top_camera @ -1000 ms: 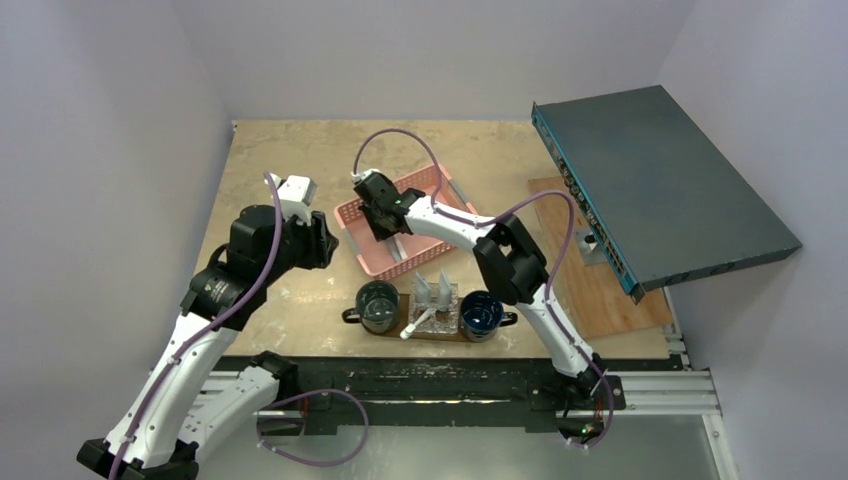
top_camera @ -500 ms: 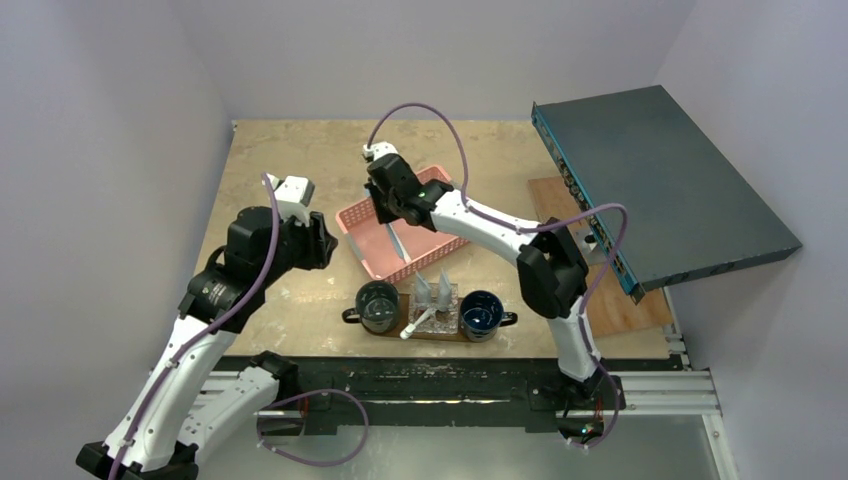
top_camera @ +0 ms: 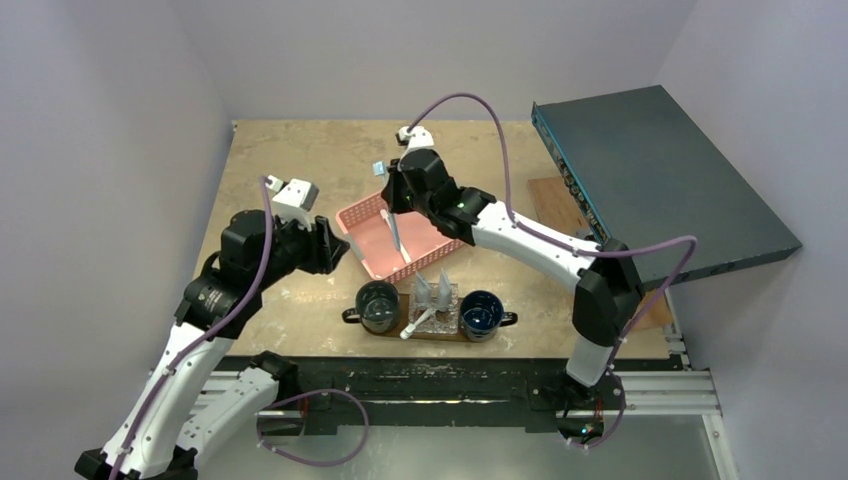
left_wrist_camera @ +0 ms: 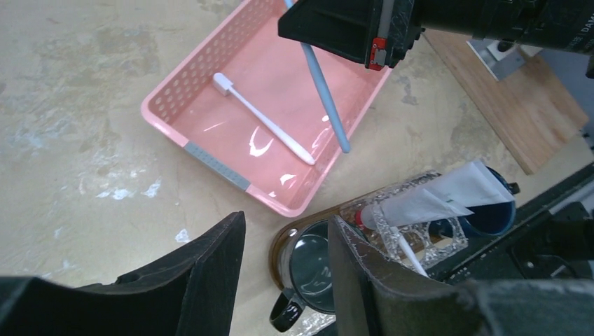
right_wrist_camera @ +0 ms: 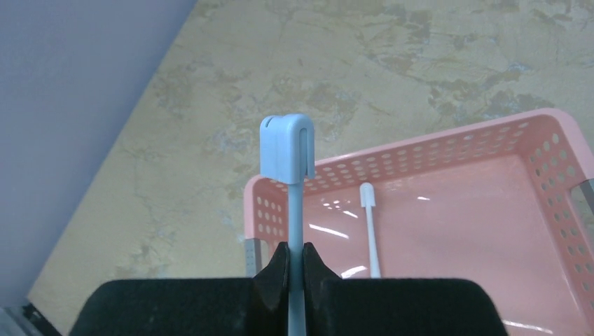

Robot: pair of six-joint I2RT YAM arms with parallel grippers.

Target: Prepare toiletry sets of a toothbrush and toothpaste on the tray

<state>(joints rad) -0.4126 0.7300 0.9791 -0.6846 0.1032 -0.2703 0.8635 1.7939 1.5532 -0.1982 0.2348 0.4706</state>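
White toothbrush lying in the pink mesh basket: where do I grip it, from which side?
Grip the thin white toothbrush mid-handle, descending from above and closing across it. It lies flat on the floor of the pink plastic mesh basket, whose walls probably block side approaches.

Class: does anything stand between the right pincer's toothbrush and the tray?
Only the basket's near wall lies before the tray. The right pincer holds the toothbrush over the basket; whether its tip clears that wall is unclear.

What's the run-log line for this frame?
right gripper: shut on pale blue toothbrush, held above pink basket | left gripper: open, empty, beside pink basket | in pink basket: one white toothbrush
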